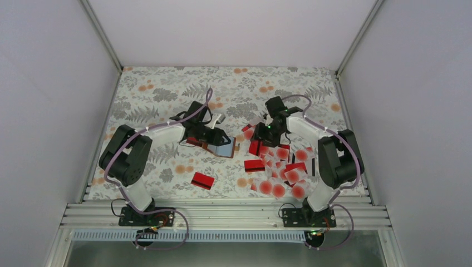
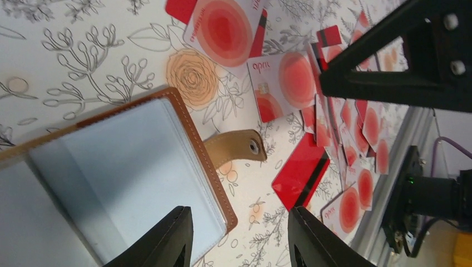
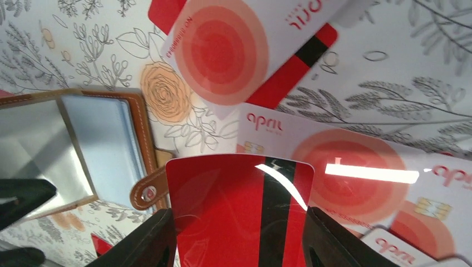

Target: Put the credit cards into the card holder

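The card holder (image 1: 224,148), a brown leather wallet, lies open on the flowered table, its pale blue inside (image 2: 122,167) up and its snap strap (image 2: 236,147) pointing right. My left gripper (image 1: 221,137) hangs open and empty over the wallet's right edge (image 2: 239,242), one finger (image 2: 167,239) above the blue inside. My right gripper (image 1: 259,135) is shut on a glossy red credit card with a black stripe (image 3: 222,211), gripped by its edges (image 3: 236,247), just right of the wallet (image 3: 106,139). Several more red and white red-dot cards (image 1: 284,167) lie scattered at the right.
One red card (image 1: 202,180) lies alone near the front, left of centre. White red-dot cards (image 3: 222,50) lie under and beyond my right gripper. An aluminium rail (image 1: 222,214) runs along the near edge. Grey walls close in both sides and the back.
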### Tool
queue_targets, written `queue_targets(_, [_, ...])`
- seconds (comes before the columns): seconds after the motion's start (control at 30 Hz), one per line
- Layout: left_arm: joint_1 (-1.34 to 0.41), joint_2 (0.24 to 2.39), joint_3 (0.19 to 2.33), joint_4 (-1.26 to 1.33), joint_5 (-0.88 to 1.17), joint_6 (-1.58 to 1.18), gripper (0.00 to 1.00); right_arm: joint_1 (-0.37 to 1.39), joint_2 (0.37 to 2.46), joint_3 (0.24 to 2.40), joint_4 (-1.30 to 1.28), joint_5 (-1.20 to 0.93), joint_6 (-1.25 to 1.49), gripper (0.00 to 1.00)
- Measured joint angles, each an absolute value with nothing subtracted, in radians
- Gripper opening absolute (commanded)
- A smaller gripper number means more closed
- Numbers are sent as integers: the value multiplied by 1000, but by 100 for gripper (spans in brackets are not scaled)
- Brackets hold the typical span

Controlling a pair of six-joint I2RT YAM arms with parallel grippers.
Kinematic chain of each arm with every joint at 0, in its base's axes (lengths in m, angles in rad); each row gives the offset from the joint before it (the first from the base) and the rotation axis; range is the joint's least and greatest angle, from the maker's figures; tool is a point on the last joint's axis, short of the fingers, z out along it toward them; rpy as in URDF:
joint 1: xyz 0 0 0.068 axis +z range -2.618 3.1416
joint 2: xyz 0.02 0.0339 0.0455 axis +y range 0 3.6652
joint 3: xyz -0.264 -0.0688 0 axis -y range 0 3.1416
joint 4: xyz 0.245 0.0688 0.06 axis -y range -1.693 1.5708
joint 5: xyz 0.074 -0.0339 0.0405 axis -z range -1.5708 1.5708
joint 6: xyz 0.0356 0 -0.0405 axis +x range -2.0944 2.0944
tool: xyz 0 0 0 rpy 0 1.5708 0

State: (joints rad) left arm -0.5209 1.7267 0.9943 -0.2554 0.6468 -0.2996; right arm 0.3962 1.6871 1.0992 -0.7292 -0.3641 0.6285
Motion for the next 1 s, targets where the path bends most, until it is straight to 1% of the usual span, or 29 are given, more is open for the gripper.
queue_targets(0.17, [-500,1726,942,-186,746,-301,45,404,1737,1141,-708,-404,650,46])
queue_targets(0.37, [-492,1723,931,-120,819,-303,45,422,1778,1195,-690,-444,676,46])
queue_targets(1.0, [-491,1719,941,-76,848,-334,44,498,1866,1351,-682,-452,756,46])
